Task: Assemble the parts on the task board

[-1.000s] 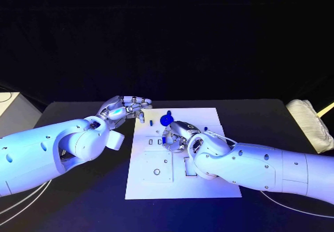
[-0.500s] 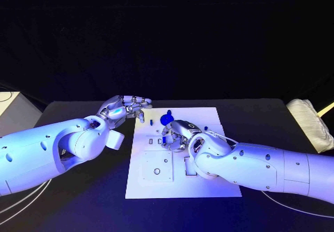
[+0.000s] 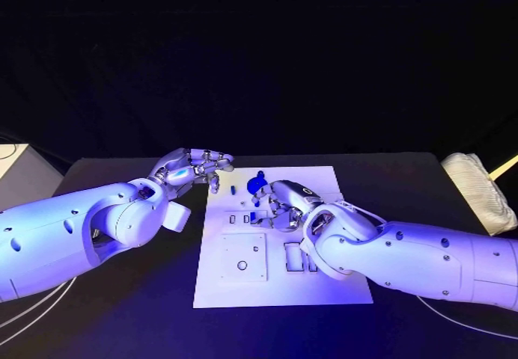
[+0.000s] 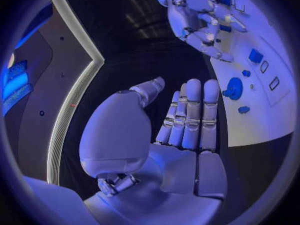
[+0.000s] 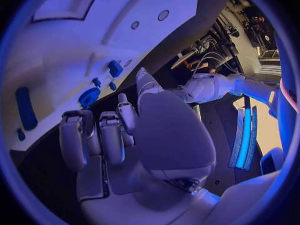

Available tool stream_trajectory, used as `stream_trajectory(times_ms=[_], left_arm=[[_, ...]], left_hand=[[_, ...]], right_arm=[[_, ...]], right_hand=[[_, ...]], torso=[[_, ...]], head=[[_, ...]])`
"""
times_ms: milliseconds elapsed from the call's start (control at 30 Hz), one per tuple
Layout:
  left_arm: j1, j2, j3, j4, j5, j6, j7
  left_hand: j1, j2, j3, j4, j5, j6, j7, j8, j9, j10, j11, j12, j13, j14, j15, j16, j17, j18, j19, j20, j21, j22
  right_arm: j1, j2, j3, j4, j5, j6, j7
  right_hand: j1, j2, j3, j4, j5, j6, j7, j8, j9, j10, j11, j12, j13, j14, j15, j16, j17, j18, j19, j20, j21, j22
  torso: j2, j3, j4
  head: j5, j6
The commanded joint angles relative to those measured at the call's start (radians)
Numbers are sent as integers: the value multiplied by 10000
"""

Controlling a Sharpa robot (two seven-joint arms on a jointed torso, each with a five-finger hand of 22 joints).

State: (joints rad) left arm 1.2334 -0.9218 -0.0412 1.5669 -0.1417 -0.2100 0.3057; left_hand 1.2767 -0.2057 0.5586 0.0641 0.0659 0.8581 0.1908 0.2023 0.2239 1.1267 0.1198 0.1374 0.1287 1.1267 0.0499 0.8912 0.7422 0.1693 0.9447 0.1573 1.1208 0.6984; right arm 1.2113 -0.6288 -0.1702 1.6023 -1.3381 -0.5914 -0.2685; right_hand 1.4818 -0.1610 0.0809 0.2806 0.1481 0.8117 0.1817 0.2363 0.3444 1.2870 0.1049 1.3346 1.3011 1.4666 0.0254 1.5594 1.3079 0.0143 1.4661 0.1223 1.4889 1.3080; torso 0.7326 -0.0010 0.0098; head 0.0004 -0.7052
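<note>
Recesses near the front of the task board (image 3: 283, 288) were easier for us to see than half a second before, because the right arm had lifted and uncovered two upright slots (image 3: 301, 256) beside the square plate (image 3: 243, 256) on the near left. Nothing in those near pockets looked filled.

Further in, our right hand (image 3: 285, 203) had risen a little over the board, its fingers curled downward over the middle. From the right wrist view we saw the fingers (image 5: 94, 137) bent with nothing between them, so we judged the hand closed on nothing and no longer carrying a part. A small blue part (image 3: 251, 218) lay just to its left, by the pale slots, where the hand had just let go of it.

Beyond the hand, the round blue part (image 3: 257, 183) sat on the far half of the board, where it had been a second earlier, with a smaller blue peg (image 3: 233, 189) to its left. We read the right hand's rise as a withdrawal from the board.

At the far left corner, our left hand (image 3: 200, 168) hovered over the board's edge as before. In the left wrist view, its fingers (image 4: 190, 115) stood straight and side by side, holding nothing.

So the change was withdrawal only: no part had moved, and assembly was already under way.
</note>
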Motion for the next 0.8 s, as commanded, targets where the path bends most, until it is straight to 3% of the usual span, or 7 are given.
stream_trajectory(times_ms=[33,100,133,167,233,333,800], left_arm=[[8,96,6,-171,-1114,-25,-672],[8,193,6,-323,-1406,-64,-864],[9,246,6,-396,-1513,-61,-956],[9,300,6,-468,-1633,-30,-1071],[11,414,8,-630,-2087,158,-1479],[28,555,12,-802,-2923,452,-2317],[596,1970,22,-1919,-7102,2557,-6939]], left_hand=[[-228,5,-332,89,-33,363,-203,406,290,718,-240,1088,630,1074,-194,1487,1297,-244,1170,-186,959,1475],[-275,18,-526,108,-23,607,-318,733,515,824,-379,1871,1173,1734,-307,2595,2497,-368,1676,-296,1393,2144],[-539,1,-806,249,19,1000,-548,1195,826,1126,-575,2910,1880,2920,-455,4434,4782,-581,2519,-396,2025,3276],[-521,-24,-935,233,213,780,-1057,1723,1372,364,-806,4781,3392,3335,-733,5298,5739,-701,3003,-651,2470,3897],[-889,42,-656,628,113,272,-767,2769,2596,-590,-779,8385,6422,3744,-680,5998,6881,-865,3520,-628,2924,4818],[-1284,-69,-771,987,56,151,-769,3090,3065,275,-780,10030,8140,4060,-661,6356,7487,-994,3996,-646,3231,5483],[-1403,117,-782,1615,26,88,-700,3134,3449,507,-732,10514,8569,4229,-640,6522,7794,-1087,4364,-649,3444,5946]], right_arm=[[279,-412,44,330,927,126,1614],[459,-736,59,536,1333,401,1841],[535,-890,65,628,1550,558,1921],[610,-1046,71,721,1774,696,1978],[779,-1430,80,940,2296,975,2089],[968,-1926,87,1206,2857,1257,2182],[1393,-3416,161,1471,4083,1191,2162]], right_hand=[[265,86,216,-71,99,143,-30,123,41,11,-95,53,20,978,-63,4,2378,75,634,-2,-47,2034],[386,153,376,-97,173,190,-48,192,55,6,-117,50,5,986,-84,18,2410,76,634,-26,-51,2034],[437,181,448,-112,218,195,-50,211,56,-9,-123,37,-13,988,-90,21,2418,85,617,-34,-88,2010],[484,210,528,-125,249,179,-48,222,53,-68,-124,-13,-72,978,-94,5,2382,116,557,-40,-214,1926],[545,223,660,-144,314,140,-40,240,47,-201,-121,-127,-202,931,-97,-76,2207,187,416,-46,-511,1728],[569,176,810,-153,555,131,-38,282,45,-175,-122,-113,-197,935,-100,-71,2225,180,428,-52,-492,1746],[499,164,959,-101,637,74,-27,298,29,-228,-114,-159,-267,920,-96,-96,2174,219,354,-52,-662,1636]], torso=[[-102,27,-62],[-161,42,-61],[-172,48,-53],[-209,50,-42],[-249,57,-32],[-324,76,-31],[-537,202,29]], head=[[8,-48],[-7,-69],[-24,-77],[-36,-98],[14,-111],[9,-165],[175,-324]])
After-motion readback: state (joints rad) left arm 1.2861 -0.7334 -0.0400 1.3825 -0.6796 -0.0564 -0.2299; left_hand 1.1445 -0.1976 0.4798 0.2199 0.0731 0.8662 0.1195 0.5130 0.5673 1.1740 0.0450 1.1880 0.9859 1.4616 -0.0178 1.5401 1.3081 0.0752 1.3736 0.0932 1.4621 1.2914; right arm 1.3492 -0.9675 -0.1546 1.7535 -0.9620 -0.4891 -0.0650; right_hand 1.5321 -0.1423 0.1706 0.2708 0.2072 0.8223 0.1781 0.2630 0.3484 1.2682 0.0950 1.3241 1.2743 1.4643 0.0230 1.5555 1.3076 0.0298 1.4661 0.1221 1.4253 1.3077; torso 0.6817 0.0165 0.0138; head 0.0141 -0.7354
